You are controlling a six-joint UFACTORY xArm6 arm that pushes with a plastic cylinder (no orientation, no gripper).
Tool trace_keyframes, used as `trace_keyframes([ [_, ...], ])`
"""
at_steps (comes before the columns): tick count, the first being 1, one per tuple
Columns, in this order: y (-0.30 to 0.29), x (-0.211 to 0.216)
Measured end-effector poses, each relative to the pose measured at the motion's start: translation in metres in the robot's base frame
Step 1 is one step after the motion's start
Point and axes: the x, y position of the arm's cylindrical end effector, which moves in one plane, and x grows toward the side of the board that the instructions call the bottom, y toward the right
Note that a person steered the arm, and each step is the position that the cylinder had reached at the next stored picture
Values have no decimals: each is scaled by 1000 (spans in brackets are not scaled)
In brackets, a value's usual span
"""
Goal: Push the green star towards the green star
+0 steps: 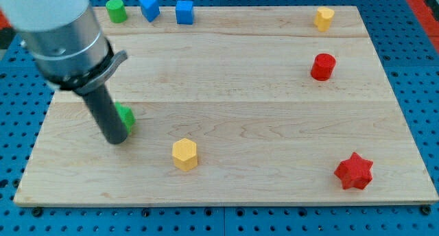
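Note:
A green block (126, 117) lies at the view's left on the wooden board (240, 92); the rod hides most of it, so I cannot make out its shape. My tip (116, 140) rests on the board touching the green block's left side. A green cylinder (116, 11) stands at the view's top left.
A blue triangular block (149, 9) and a blue cube (184, 12) sit at the top left. A yellow block (324, 18) is at the top right, a red cylinder (322, 66) below it. A yellow hexagon (184, 154) is bottom centre, a red star (354, 171) bottom right.

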Motion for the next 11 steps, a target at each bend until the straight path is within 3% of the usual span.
trace_keyframes([
  [1, 9, -22],
  [4, 10, -32],
  [6, 11, -103],
  [7, 23, -82],
  [9, -31, -100],
  [10, -36, -131],
  [11, -47, -131],
])
